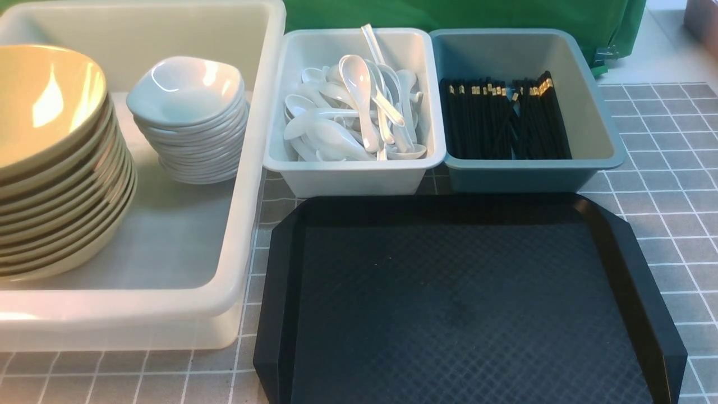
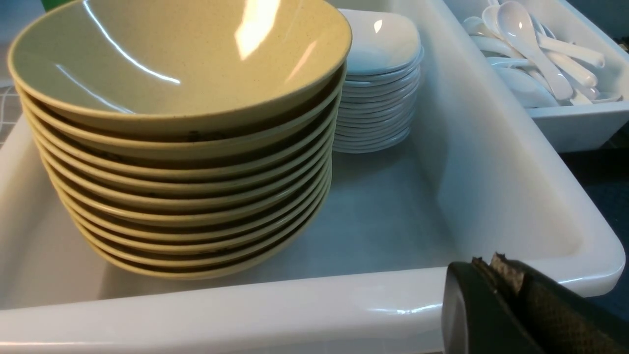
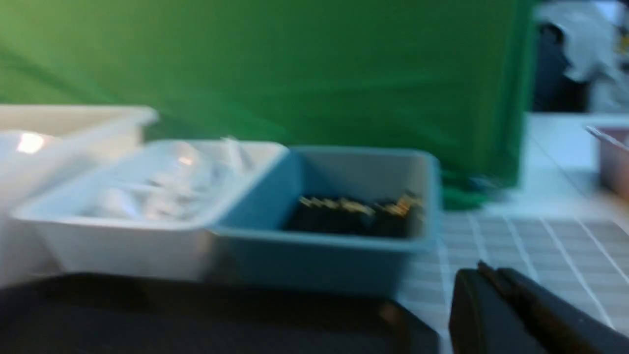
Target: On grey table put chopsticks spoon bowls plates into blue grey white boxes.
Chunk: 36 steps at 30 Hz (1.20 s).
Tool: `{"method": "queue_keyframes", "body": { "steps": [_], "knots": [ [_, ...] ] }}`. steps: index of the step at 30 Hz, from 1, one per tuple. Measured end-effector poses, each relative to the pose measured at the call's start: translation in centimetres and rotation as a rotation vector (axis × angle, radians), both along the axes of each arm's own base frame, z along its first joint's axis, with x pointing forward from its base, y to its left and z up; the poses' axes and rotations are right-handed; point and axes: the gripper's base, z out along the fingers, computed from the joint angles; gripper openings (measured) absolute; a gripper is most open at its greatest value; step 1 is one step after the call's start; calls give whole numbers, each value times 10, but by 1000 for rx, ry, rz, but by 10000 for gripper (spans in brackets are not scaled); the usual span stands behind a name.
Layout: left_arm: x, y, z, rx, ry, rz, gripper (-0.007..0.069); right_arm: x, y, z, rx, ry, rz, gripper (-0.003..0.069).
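A stack of yellow bowls [image 1: 50, 168] and a stack of small white plates [image 1: 190, 118] stand in the big white box [image 1: 247, 224]. White spoons [image 1: 353, 112] fill the grey-white box [image 1: 359, 174]. Black chopsticks [image 1: 502, 118] lie in the blue box [image 1: 533, 174]. Neither gripper shows in the front view. In the left wrist view my left gripper [image 2: 491, 263] is shut and empty, just outside the white box's near rim [image 2: 295, 305], with the bowls [image 2: 182, 137] and plates [image 2: 378, 78] beyond. In the blurred right wrist view my right gripper [image 3: 484, 270] is shut and empty, near the blue box [image 3: 334, 255].
A black tray [image 1: 465, 303] with nothing on it lies in front of the two small boxes on the grey checked cloth [image 1: 662, 168]. A green cloth [image 1: 477, 17] hangs behind the boxes. A pinkish container [image 3: 614, 157] stands far off at the right.
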Motion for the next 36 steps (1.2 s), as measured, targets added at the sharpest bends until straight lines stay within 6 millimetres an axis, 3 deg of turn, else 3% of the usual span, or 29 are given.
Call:
{"method": "queue_keyframes", "body": {
  "steps": [4, 13, 36],
  "knots": [
    [0, 0, 0, 0, 0, 0, -11, -3, -6, -11, -4, 55, -98, 36],
    [0, 0, 0, 0, 0, 0, -11, -6, -9, -30, -7, 270, -128, 36],
    [0, 0, 0, -5, 0, 2, -11, -6, -9, -31, -7, 274, -129, 45]
  ]
}}
